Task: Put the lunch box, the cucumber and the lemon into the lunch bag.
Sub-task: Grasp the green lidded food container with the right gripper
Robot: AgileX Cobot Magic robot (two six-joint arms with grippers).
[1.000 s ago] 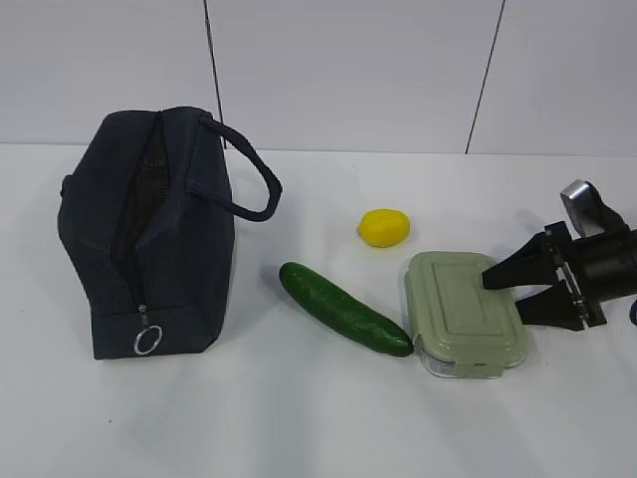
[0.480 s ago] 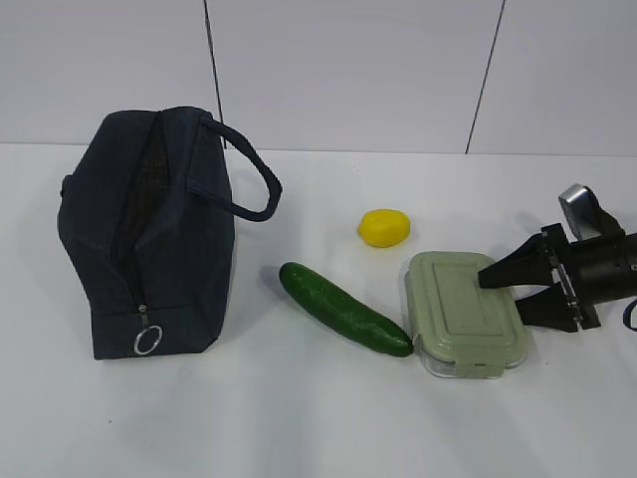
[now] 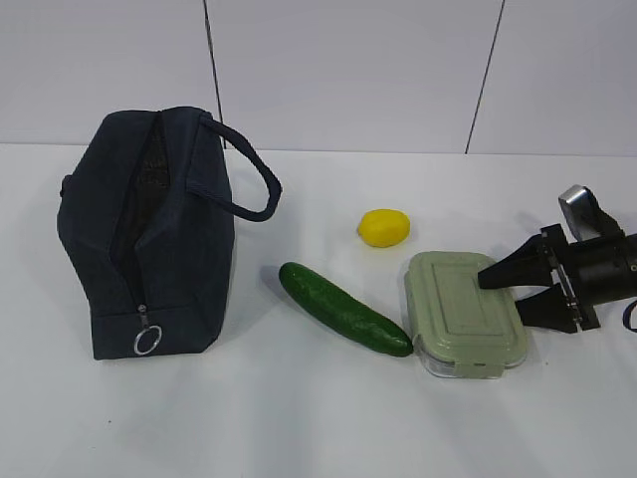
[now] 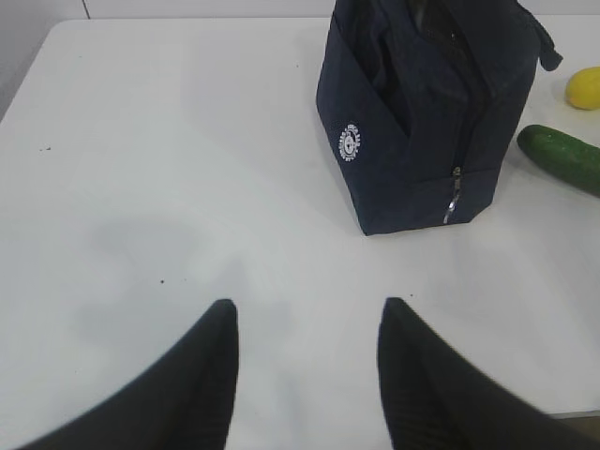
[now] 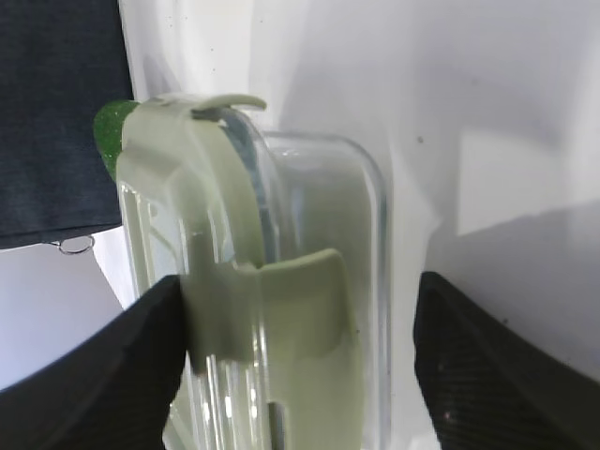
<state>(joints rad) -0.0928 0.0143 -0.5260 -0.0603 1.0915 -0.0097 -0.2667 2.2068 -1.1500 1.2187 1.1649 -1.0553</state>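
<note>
The lunch box (image 3: 458, 309), clear with a sage-green lid, lies flat at the right. My right gripper (image 3: 501, 296) is open and straddles its right end; in the right wrist view the box (image 5: 272, 309) sits between the fingers (image 5: 141, 375), one against the lid, the other a little off the base. The cucumber (image 3: 343, 309) lies left of the box, its end close to it. The lemon (image 3: 383, 227) sits behind them. The navy lunch bag (image 3: 149, 229) stands at the left, its top zipper open. My left gripper (image 4: 307, 323) is open over bare table, short of the bag (image 4: 422, 112).
The white table (image 3: 299, 418) runs to a white wall behind. The bag's ring pull (image 3: 146, 342) hangs at its near end, and one handle (image 3: 249, 179) sticks out to the right. The left wrist view shows the cucumber (image 4: 562, 155) and lemon (image 4: 583, 87) beyond the bag.
My right gripper has slid a little left over the lunch box's end and has held still for the last half second. Nothing else moved.
</note>
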